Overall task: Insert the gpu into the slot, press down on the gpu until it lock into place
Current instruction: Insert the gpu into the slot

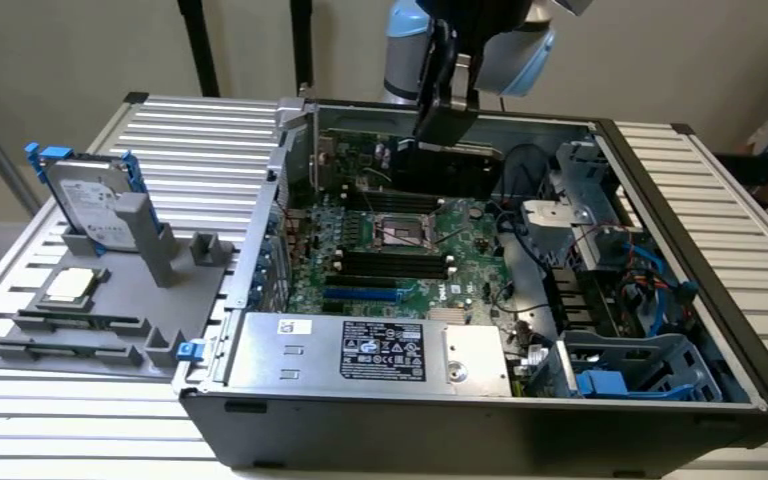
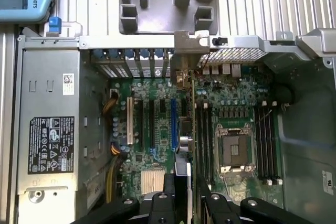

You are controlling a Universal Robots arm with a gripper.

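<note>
Tool (image 2: pixel 184 195) clamps the gpu (image 1: pixel 448 168); I hold it edge-down above the slot (image 2: pixel 173 124), apart from it, so its lower edge faces the slot.

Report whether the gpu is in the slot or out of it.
Out. The gripper holds the gpu up over the motherboard, and the blue slot lies uncovered, nothing seated in it.

Exterior view taken from high up, oblique, medium range: open case (image 1: pixel 744 330) on worktop (image 1: pixel 91 440), power-supply box (image 1: pixel 371 350) at 6 o'clock, arm (image 1: pixel 471 40) at 12. Wrist view aimed straight down into case, close, from behind pincer (image 2: pixel 185 182). Motherboard (image 1: pixel 411 250) and power-supply box shared.
</note>
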